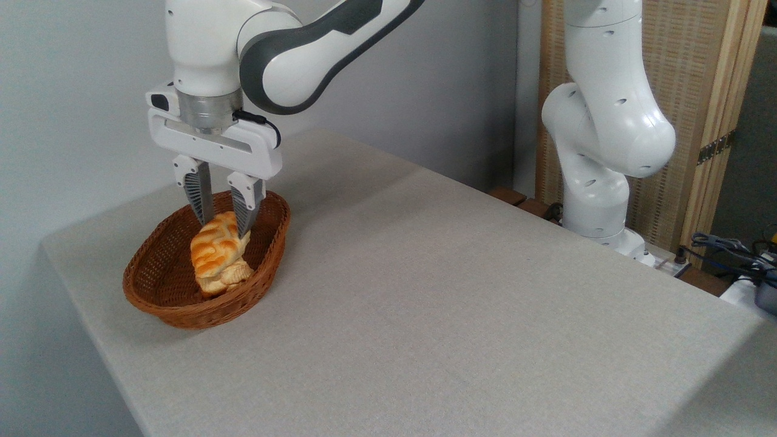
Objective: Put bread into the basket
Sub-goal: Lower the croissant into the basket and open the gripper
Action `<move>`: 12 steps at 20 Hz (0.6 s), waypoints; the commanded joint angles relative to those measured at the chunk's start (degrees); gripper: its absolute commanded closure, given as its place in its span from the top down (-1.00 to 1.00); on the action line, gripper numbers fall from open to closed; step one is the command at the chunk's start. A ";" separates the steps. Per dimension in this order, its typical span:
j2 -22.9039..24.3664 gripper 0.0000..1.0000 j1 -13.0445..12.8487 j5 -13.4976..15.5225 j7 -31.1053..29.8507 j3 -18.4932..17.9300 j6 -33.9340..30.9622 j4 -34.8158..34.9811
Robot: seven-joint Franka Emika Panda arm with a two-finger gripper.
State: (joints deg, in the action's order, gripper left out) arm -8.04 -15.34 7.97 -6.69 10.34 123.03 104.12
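Bread [217, 252], one glossy golden-orange lattice-topped pastry, sits inside your single oval reddish-brown wicker basket [159, 298], tilted steeply, upper end pinched between your gripper's [223, 226] half-open fingers, lower end toward the near rim.

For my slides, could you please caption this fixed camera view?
Gripper holds the bread inside the wicker basket on the table.

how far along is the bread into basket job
Nearly done. The bread is already down inside the basket, tilted with its lower end near the bottom. The gripper has its fingers either side of the upper end. Left: let go and lift clear.
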 commanded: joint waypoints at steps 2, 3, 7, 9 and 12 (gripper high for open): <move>-0.22 1.00 0.22 0.47 -0.78 0.03 0.46 -0.94; -0.22 1.00 0.22 0.47 -0.78 0.03 0.37 -0.94; 0.83 1.00 0.40 0.21 0.10 -0.76 0.02 -1.02; 1.63 1.00 0.84 -2.33 0.89 -1.55 -0.16 -1.11; 3.56 1.00 0.84 -3.84 5.26 -4.18 -2.60 -1.11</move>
State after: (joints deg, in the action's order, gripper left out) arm -6.75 -14.57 5.37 -5.87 8.49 122.97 103.06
